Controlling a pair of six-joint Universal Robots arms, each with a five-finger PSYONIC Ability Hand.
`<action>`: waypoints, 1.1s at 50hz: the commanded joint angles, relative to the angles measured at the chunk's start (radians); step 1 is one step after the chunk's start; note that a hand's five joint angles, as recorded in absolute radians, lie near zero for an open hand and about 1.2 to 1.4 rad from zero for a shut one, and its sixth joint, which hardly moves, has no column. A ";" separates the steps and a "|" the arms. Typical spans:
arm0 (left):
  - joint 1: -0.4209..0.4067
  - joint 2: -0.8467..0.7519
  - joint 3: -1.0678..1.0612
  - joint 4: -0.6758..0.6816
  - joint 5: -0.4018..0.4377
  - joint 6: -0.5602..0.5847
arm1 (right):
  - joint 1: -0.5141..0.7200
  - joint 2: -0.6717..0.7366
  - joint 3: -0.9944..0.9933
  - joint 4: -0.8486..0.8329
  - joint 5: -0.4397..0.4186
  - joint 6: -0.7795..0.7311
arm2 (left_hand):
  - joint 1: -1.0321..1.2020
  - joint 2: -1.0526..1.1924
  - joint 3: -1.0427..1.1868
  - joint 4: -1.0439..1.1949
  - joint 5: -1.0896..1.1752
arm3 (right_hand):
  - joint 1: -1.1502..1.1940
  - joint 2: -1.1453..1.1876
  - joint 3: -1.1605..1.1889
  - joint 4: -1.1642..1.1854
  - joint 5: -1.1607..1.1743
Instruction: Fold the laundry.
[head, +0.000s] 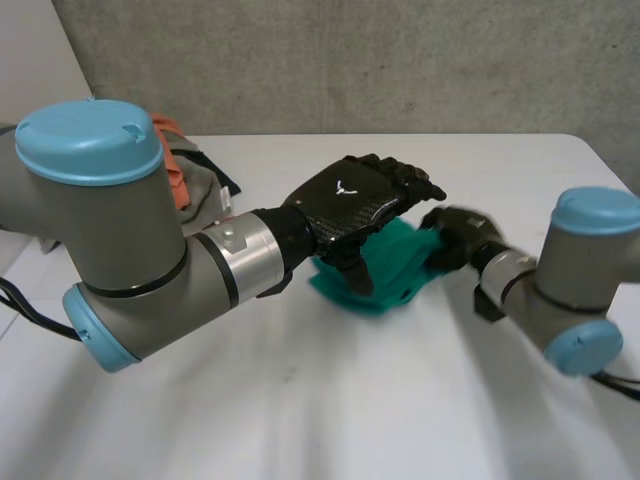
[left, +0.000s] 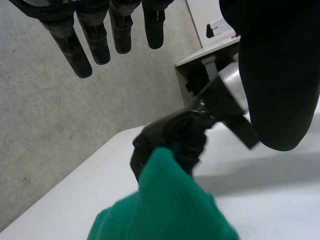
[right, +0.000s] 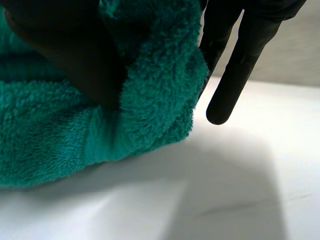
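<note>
White table (head: 300, 420) under a concrete wall. The green towel (head: 395, 265) is already folded into layers, and is being moved from the table's middle. My right hand (head: 455, 240) pinches 1 raised edge of it. My left hand (head: 350, 205) hovers above, fingers loose, holding nothing. A pile of clothes (head: 195, 180) sits far left, but I judge this towel's folding done.

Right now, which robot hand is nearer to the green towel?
Right. The right robot hand pinches the green towel at one end; the left robot hand hovers open above it.
</note>
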 joint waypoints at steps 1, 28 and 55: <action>-0.003 0.005 0.021 0.001 -0.001 -0.010 | -0.123 0.155 -0.263 0.004 0.130 0.019 | 0.000 -0.001 -0.005 -0.002 -0.021 | 0.524 0.283 0.271 0.201 0.268; -0.062 0.035 0.058 0.007 -0.057 -0.055 | -0.484 0.650 -1.161 0.332 0.210 -0.081 | 0.003 0.002 -0.002 0.001 -0.018 | 0.524 0.283 0.271 0.201 0.268; -0.049 0.046 0.052 0.010 -0.075 -0.055 | -0.505 0.186 -0.617 0.034 0.336 -0.765 | 0.000 -0.001 -0.005 -0.002 -0.021 | -0.697 -0.939 -0.950 -1.021 -0.953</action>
